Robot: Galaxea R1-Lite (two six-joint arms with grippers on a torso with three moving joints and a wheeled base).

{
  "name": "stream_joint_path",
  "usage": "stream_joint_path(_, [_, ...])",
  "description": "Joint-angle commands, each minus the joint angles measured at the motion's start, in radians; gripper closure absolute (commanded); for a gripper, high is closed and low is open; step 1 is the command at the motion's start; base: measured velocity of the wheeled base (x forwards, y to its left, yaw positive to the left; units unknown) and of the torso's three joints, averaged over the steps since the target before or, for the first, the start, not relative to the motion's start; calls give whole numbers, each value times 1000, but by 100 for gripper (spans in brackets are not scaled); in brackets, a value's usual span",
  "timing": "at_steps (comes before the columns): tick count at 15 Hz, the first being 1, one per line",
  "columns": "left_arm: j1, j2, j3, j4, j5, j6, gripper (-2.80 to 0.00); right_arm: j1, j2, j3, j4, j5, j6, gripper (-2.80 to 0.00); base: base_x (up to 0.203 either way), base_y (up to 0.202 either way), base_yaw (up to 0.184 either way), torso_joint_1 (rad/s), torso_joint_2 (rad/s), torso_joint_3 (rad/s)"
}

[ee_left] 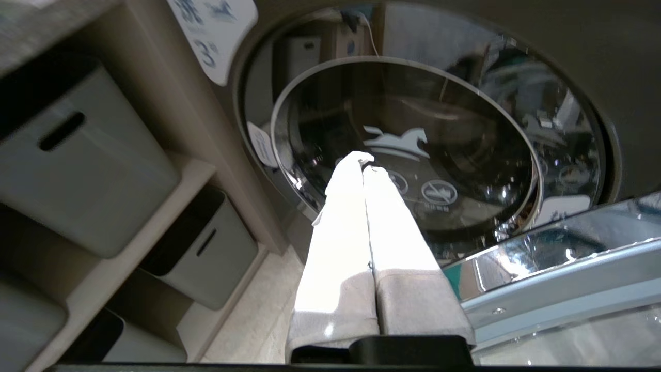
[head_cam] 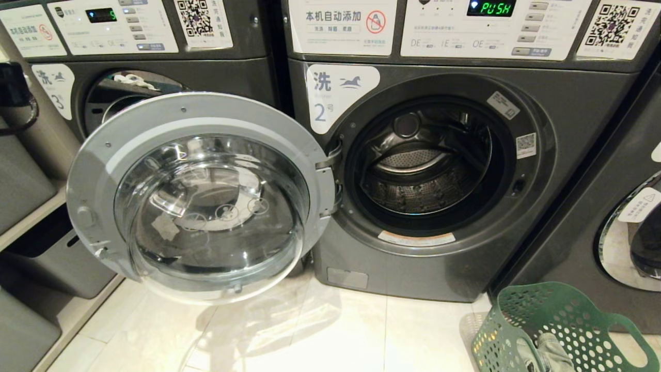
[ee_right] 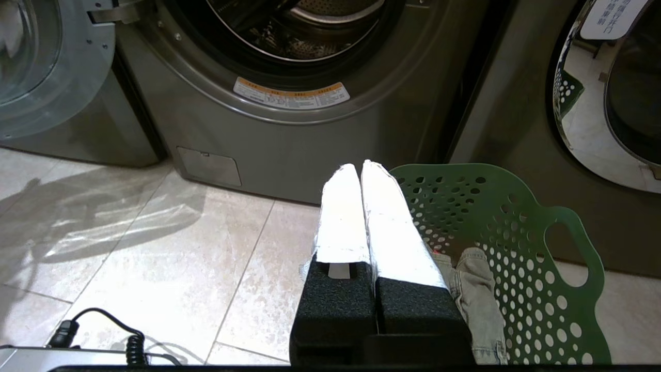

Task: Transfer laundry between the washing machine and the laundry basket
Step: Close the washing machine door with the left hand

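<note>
Washing machine [head_cam: 444,170] marked "2": door [head_cam: 201,196] swung fully open, drum bare.

Left tool [ee_left: 367,161] closed, holding nothing, raised before the neighbouring machine [ee_left: 413,150] marked "3". Right tool [ee_right: 360,168] closed and empty, low above the floor [ee_right: 155,248] beside the basket [ee_right: 516,243]. Green basket stands on the floor at the machine's right front corner; grey-olive laundry [ee_right: 477,289] lies inside.

Three washing machines stand in a row: one marked "3" [head_cam: 155,67] at left, the washing machine [head_cam: 465,170] marked "2", and another [head_cam: 609,217] at right. One laundry basket [head_cam: 563,330] sits near right. Three grey storage bins [ee_left: 88,170] show at left.
</note>
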Motion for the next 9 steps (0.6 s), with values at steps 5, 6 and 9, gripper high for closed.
stream_joint_path(5, [19, 56, -69, 1, -42, 5, 0, 0, 2, 0, 0, 0, 0, 0, 0, 0, 0, 2, 2, 130])
stream_joint_path(6, [37, 78, -86, 5, -58, 2, 0, -1, 2, 0, 0, 1, 0, 0, 0, 0, 0, 6, 8, 31])
stream_joint_path(9, [78, 184, -138, 10, -206, -16, 0, 0, 2, 0, 0, 2, 0, 0, 0, 0, 0, 0, 0, 0])
